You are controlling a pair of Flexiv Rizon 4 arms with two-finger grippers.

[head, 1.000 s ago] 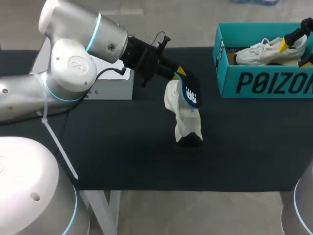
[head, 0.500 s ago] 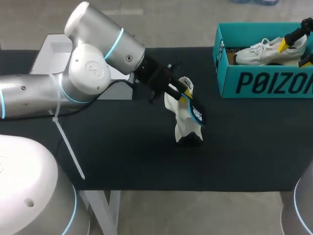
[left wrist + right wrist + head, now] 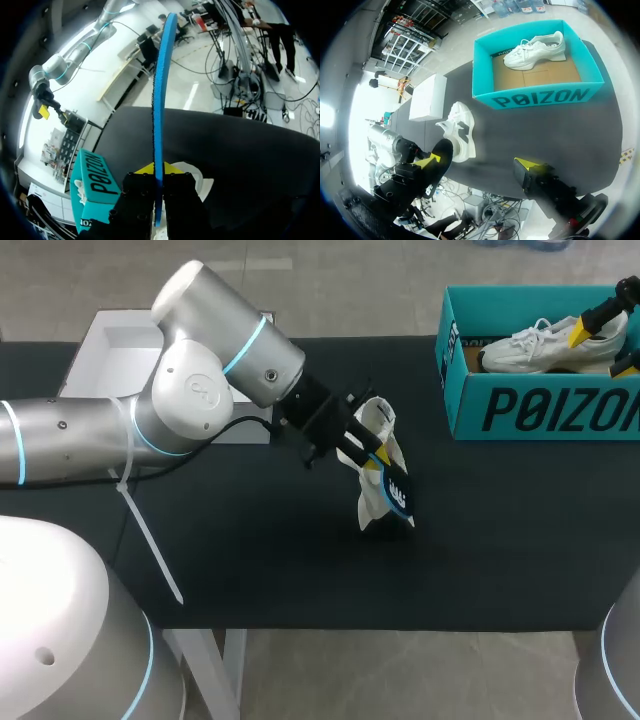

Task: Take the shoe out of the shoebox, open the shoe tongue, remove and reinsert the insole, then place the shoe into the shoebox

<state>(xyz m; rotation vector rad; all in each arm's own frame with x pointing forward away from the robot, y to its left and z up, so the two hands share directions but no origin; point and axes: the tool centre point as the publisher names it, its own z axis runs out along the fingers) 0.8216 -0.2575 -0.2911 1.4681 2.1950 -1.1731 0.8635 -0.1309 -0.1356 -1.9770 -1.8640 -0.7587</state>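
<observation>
- Your left jaws are clenched on the insole [image 3: 159,90]. They pinch one end, so the blue sheet runs edge-on straight out past the yellow tips. I judge that this end grip leaves the free end for you to steer.
- In the head view the insole's dark top face faces up and its free end lies against the white shoe [image 3: 378,465]. You cannot tell from here whether that end has entered the opening.
- The shoe is out of the box, near the middle of the counter [image 3: 250,560], just under the left jaws. It looks propped up rather than flat. That probably keeps its opening towards the insole, which fits the reinsertion step.
- Your left arm [image 3: 210,380] comes in from the left, angled down towards the shoe.
- Your right jaws are released and empty, with the yellow tips well apart. They hover high by the shoebox [image 3: 540,410], clear of the left arm's work. Nothing steadies the shoe, so I judge that a push from the insole could tip it.
- The teal shoebox stands open at the counter's far right, well apart from the shoe. A second shoe [image 3: 535,348], also white, lies inside it.
- The counter is dark and matte. A white box [image 3: 115,355] sits at its far left, behind the left arm.
</observation>
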